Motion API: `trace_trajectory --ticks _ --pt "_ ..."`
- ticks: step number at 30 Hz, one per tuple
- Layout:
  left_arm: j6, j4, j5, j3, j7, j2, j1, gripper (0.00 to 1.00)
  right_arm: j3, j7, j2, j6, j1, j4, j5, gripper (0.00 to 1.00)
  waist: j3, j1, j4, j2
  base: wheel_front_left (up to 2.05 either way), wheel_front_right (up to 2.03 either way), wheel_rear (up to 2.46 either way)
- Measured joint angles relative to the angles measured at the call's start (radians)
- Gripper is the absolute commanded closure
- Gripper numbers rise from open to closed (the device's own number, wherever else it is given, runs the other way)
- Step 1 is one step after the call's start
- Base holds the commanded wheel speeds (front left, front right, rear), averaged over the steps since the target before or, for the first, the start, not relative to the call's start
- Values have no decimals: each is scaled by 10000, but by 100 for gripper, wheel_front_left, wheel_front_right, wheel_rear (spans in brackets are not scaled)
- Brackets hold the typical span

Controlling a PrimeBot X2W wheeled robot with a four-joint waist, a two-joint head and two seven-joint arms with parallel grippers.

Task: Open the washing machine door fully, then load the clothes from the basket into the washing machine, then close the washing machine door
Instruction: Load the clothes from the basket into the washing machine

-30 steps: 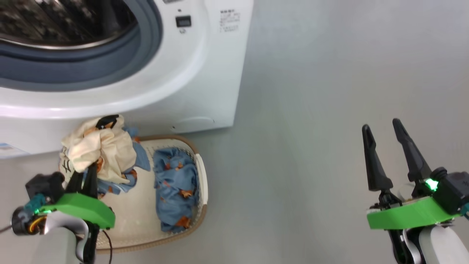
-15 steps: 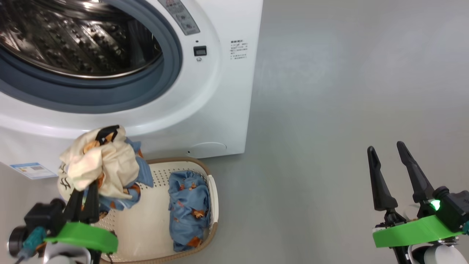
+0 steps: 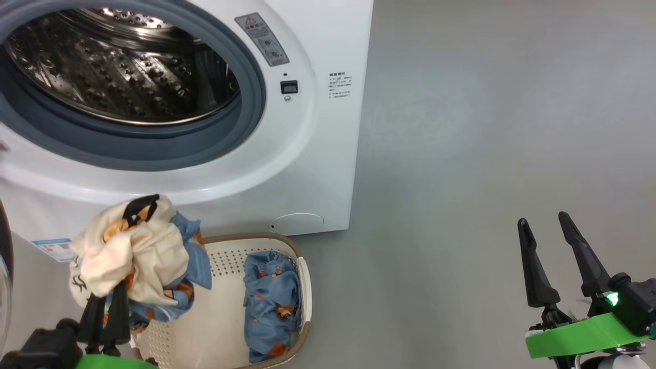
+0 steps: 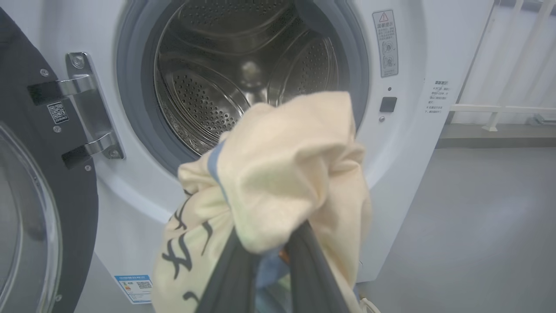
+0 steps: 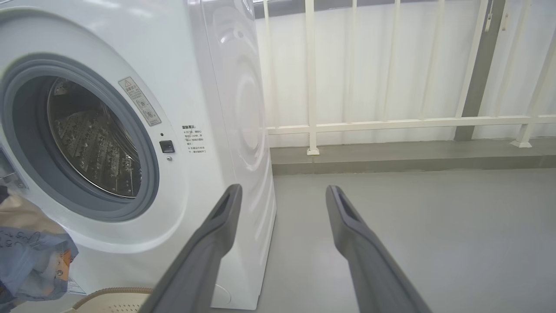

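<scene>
The clothes are soft, light and floppy. I judge they will weigh little but sag, trail and catch on edges. A pinch deep into the gathered middle of a bundle, with plenty of folds between the fingers, looks the safest hold (a corner grip would let the rest hang long and might snag on the grey gasket (image 3: 246,123)).

The left hand (image 3: 107,307) has its two fingers pressed together on a bunch of the held bundle (image 3: 133,251). A cream panel with black letters lies uppermost, and blue fabric printed with orange-brown bears droops beneath. The bundle hangs above the left part of the basket (image 3: 305,287), in front of the washing machine (image 3: 318,154) and below the mouth of its steel drum (image 3: 118,66).

The second bundle (image 3: 271,302), crumpled blue with the same bears, lies against the right wall of the basket. The basket stands on the floor (image 3: 461,154) just before the machine. The washing machine door (image 4: 26,130), with its black rim and clear glass, stands swung open at the left on its hinges. The right hand (image 3: 543,219) is spread and empty, well apart to the right over the floor
</scene>
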Motion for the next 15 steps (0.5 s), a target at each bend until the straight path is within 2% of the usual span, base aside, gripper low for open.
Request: trace_trajectory --ticks 4,15 --pt "0 -439 167 61 -13 -209 379 100 -15 0 4 0 44 -21 0 0 -29 0 45 0 0 0 0" --pt "0 -608 127 94 -13 -226 268 100 -25 0 71 0 192 -67 0 0 159 0 45 0 0 0 0"
